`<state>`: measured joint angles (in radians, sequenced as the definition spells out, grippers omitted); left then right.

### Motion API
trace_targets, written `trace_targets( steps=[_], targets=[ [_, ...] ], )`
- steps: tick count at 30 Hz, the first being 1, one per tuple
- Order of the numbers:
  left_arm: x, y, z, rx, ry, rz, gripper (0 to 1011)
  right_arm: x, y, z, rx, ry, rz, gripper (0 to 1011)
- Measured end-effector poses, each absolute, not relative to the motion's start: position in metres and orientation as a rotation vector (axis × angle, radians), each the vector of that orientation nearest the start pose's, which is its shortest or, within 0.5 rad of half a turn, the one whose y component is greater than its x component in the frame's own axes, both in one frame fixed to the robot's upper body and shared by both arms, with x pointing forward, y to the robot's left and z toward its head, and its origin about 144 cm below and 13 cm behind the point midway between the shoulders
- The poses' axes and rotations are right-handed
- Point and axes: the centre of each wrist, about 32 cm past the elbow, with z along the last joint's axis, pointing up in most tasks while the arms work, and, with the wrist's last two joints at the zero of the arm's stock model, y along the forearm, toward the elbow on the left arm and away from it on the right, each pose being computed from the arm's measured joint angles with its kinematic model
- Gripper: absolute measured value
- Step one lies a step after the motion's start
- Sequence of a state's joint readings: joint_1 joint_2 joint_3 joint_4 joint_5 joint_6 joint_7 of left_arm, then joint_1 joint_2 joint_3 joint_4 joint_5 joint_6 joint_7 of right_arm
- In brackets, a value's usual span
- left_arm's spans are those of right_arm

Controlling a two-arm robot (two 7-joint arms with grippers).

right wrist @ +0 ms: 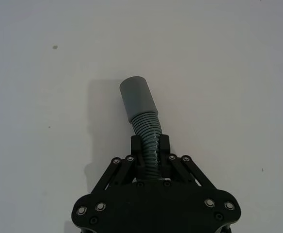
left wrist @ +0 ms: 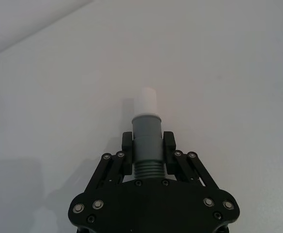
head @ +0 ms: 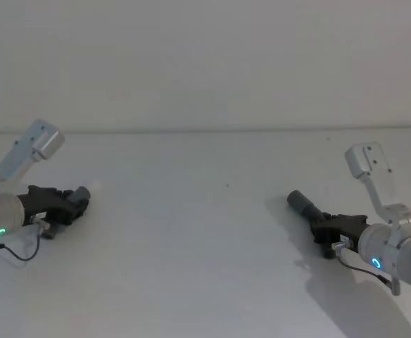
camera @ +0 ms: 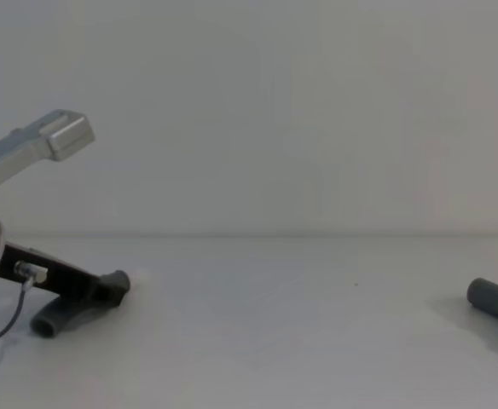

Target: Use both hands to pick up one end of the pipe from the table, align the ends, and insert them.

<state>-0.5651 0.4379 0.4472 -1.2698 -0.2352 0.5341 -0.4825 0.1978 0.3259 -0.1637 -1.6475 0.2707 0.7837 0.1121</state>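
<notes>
left gripper (left wrist: 148, 145) fingers pinch the narrow cuff (left wrist: 146, 130) over the bench's (head: 205, 239) left side. right gripper (right wrist: 150, 145) fingers pinch the ribbed hose (right wrist: 149, 130) just behind the wide sleeve (right wrist: 137, 97), over the bench's right side. both ends grasped, well apart; aligning and inserting not yet done.

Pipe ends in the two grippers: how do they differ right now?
The left gripper holds a narrow cuff with a whitish tip. The right gripper holds a wider, plain grey sleeve. The cuff points straight out of its gripper; the sleeve leans aside on bare ribbed hose. Both are clamped, at opposite sides of the table.
</notes>
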Motion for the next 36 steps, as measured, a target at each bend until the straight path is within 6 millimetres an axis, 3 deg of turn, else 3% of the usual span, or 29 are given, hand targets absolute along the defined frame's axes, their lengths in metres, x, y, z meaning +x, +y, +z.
trace_targets(
  steps=[16,36],
  targets=[
    [0.59,0.279,1.251,0.514,0.019,0.864,332,0.5,-0.273,1.237,-0.433,0.271,-1.218,184],
    [0.597,0.294,1.268,0.459,-0.13,0.678,332,0.495,-0.292,1.263,-0.344,0.1,-0.969,184]
  ],
)
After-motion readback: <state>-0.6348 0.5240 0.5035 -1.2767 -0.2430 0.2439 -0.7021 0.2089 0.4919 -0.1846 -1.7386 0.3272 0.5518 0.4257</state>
